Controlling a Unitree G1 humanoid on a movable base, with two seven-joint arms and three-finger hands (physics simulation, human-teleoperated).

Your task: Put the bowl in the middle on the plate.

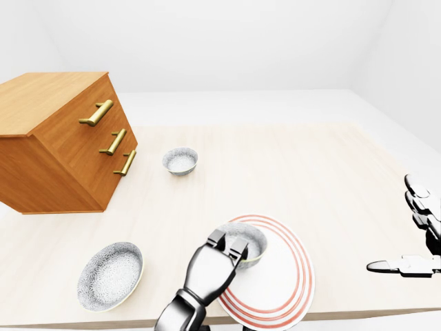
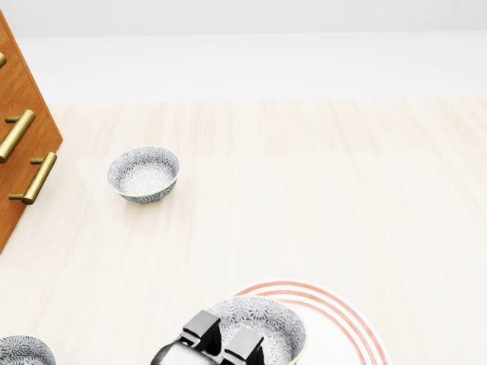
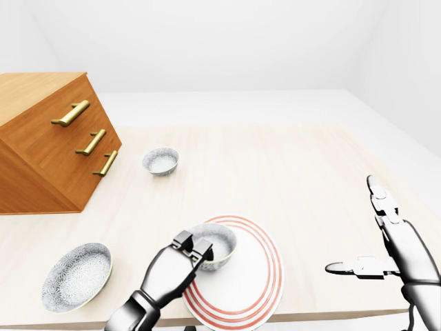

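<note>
The left hand (image 1: 210,269) has its fingers (image 1: 238,249) clenched on the rim of the bowl (image 1: 249,238), which sits on the striped plate (image 1: 289,276) at the worktop's (image 1: 275,165) edge nearest the robot. The placing looks nearly done. Next, the fingers need to let go and lift off without dragging the bowl. The right hand (image 3: 396,252) hangs with its fingers spread, holding nothing. There are three bowls, counting the smaller bowl (image 1: 180,161) and the larger bowl (image 1: 110,274), and one plate.
</note>
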